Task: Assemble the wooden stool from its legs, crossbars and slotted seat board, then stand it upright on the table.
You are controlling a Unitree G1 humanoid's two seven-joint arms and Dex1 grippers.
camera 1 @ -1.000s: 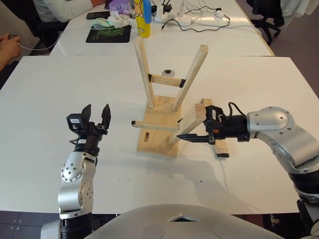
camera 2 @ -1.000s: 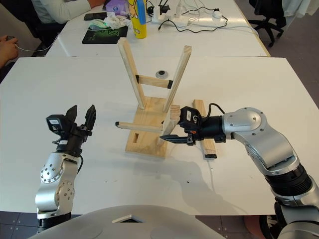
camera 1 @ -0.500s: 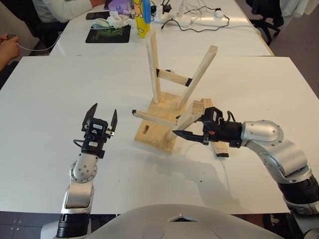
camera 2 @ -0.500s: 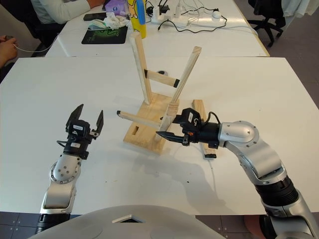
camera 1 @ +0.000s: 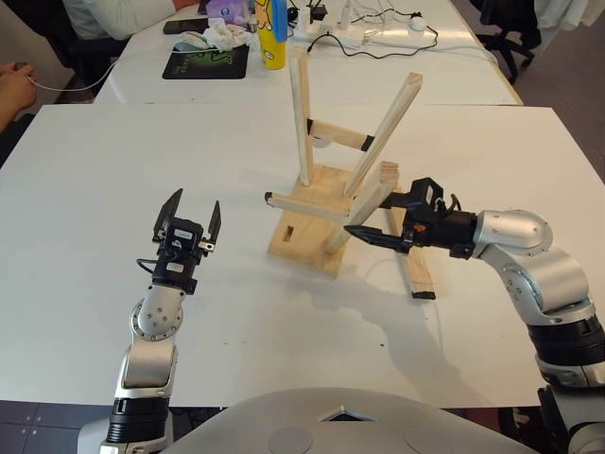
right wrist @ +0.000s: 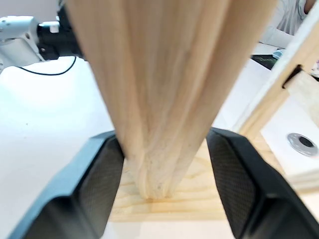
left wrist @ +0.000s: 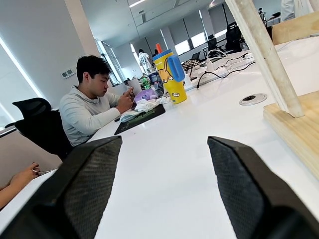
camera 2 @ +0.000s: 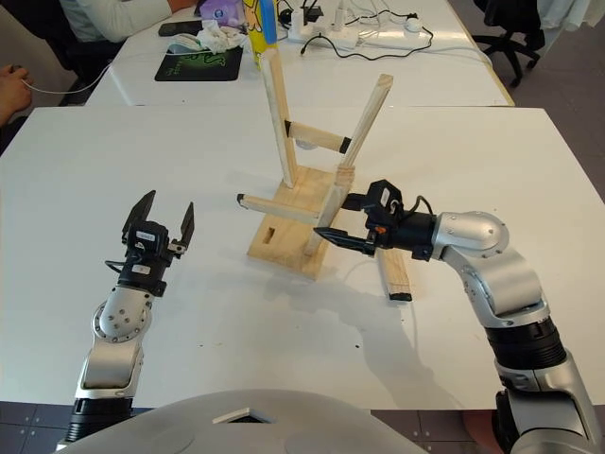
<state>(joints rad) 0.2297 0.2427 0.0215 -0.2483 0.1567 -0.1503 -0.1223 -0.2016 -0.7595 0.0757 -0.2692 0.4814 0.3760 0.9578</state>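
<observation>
stool leg (right wrist: 159, 89) clamped between right jaws, left jaws spread

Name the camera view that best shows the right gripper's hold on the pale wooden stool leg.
The right wrist view: up close, the right gripper presses the pale wooden stool leg from both sides. Both eye views show that hold small and side-on. The left wrist view shows a different upright leg.

White table (camera 1: 104, 180), slotted seat board (camera 1: 298, 248) resting on it, loose wooden bar (camera 1: 417, 275) lying just beside
</observation>
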